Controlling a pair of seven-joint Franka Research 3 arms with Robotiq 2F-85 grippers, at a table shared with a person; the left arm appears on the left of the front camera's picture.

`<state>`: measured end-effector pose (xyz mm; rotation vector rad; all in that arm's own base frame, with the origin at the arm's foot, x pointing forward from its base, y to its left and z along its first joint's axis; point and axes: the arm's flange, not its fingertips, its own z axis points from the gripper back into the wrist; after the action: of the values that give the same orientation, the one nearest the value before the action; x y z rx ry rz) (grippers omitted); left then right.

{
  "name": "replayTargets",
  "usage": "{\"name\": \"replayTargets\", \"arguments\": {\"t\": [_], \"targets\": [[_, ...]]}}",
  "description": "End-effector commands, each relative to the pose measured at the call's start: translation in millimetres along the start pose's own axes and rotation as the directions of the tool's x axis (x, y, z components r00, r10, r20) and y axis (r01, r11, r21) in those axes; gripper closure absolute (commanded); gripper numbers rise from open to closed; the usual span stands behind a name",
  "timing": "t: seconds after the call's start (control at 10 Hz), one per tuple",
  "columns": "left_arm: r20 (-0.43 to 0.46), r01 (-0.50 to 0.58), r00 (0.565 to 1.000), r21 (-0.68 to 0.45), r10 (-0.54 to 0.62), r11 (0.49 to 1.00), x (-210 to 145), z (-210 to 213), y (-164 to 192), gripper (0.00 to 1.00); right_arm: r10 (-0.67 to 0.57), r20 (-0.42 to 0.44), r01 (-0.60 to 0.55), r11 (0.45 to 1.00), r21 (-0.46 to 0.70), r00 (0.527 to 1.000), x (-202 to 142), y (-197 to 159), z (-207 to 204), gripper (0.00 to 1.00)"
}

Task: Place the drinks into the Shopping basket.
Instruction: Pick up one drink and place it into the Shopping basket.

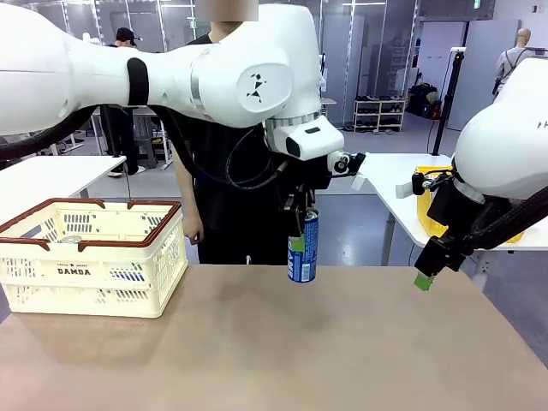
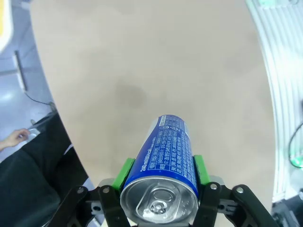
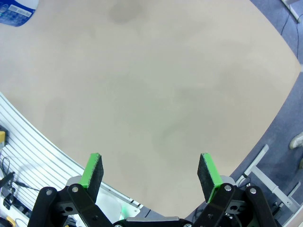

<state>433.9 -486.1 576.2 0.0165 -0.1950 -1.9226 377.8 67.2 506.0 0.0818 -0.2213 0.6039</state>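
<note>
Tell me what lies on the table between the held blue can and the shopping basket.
Nothing: in the front view, bare tabletop separates the blue can, held above it by the left gripper, from the shopping basket.

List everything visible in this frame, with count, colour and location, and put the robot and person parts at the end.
blue can: one, blue with silver top, upright, lifted above the table's middle in the left hand.
Shopping basket: one, cream-white with brown rim and handles, on the table's left; can-like things show through its lattice, count unclear.
table: one, beige, across the foreground.
yellow basket: one, on a white table at far right, partly hidden.
person: two, dark clothes, one standing at the far side, one in the background at left.
left hand: green pads shut on the blue can.
right hand: open, empty, above the table's right edge.
</note>
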Motion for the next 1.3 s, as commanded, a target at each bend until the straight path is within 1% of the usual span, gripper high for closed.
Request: {"name": "replayTargets", "arguments": {"t": [0.0, 0.1, 0.2, 0.3, 0.8, 0.9, 1.0, 1.2], "targets": [[-0.018, 0.034, 0.999, 0.013, -0.033, 0.999, 2, 12, -2, 0.81, 0.002, 0.000, -0.002, 1.000, 0.001, 1.000, -1, 0, 0, 0.00], [-0.013, 0.046, 0.999, 0.020, -0.045, 0.999, 3, 13, -4, 0.81, 0.002, 0.000, -0.002, 1.000, 0.001, 1.000, -1, 0, 0, 0.00], [0.027, 0.083, 0.996, 0.017, -0.083, 0.996, 2, 9, -8, 0.81, 0.002, 0.000, -0.002, 1.000, 0.001, 1.000, -1, 0, 0, 0.00], [0.002, 0.023, 1.000, 0.011, -0.023, 1.000, 7, 8, -2, 0.81, 0.002, 0.000, -0.002, 1.000, 0.001, 1.000, -1, 0, 0, 0.00], [0.002, 0.023, 1.000, 0.011, -0.023, 1.000, 7, 8, -2, 0.81, 0.002, 0.000, -0.002, 1.000, 0.001, 1.000, -1, 0, 0, 0.00], [0.000, 0.035, 0.999, 0.004, -0.035, 0.999, 5, 2, -1, 0.41, 0.002, 0.000, -0.002, 1.000, 0.001, 1.000, -1, 0, 0, 0.00], [-0.008, 0.032, 0.999, 0.029, -0.032, 0.999, -5, 7, 7, 0.41, 0.002, 0.000, -0.002, 1.000, 0.001, 1.000, -1, 0, 0, 0.00], [-0.013, -0.021, 1.000, 0.086, 0.022, 0.996, -31, 29, 18, 0.41, 0.002, 0.000, -0.002, 1.000, 0.001, 1.000, -1, 0, 0, 0.00]]}}
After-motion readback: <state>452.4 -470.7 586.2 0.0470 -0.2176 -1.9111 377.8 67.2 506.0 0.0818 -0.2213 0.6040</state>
